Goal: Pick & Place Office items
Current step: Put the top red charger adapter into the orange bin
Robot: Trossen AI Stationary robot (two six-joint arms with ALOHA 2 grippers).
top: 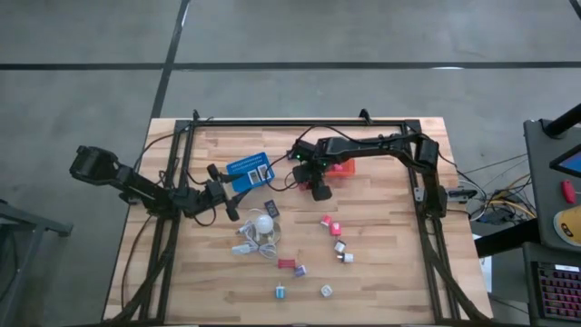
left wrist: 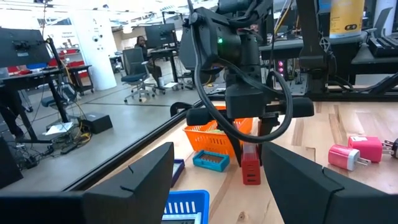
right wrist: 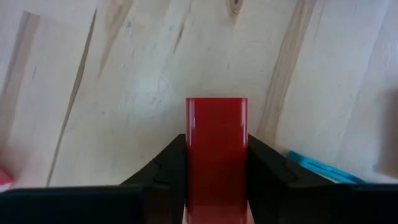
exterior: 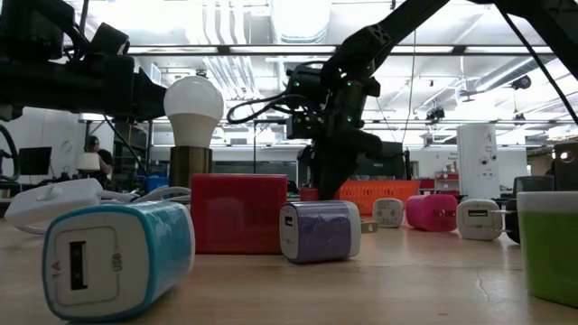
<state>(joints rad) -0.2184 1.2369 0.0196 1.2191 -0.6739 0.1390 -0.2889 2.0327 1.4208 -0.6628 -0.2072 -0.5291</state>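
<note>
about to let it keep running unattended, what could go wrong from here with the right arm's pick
The right gripper has its fingers against both sides of a red block, gripped high on its length, so it could pivot or slip when lifted. A small blue piece lies right beside the fingers and could get nudged. The orange basket sits close behind, so a swing could clip its rim. The left gripper waits open nearby.

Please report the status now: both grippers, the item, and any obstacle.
Right gripper closed on red block, by orange basket. Left gripper open, empty, waiting near blue basket. Nothing in the way seen.
</note>
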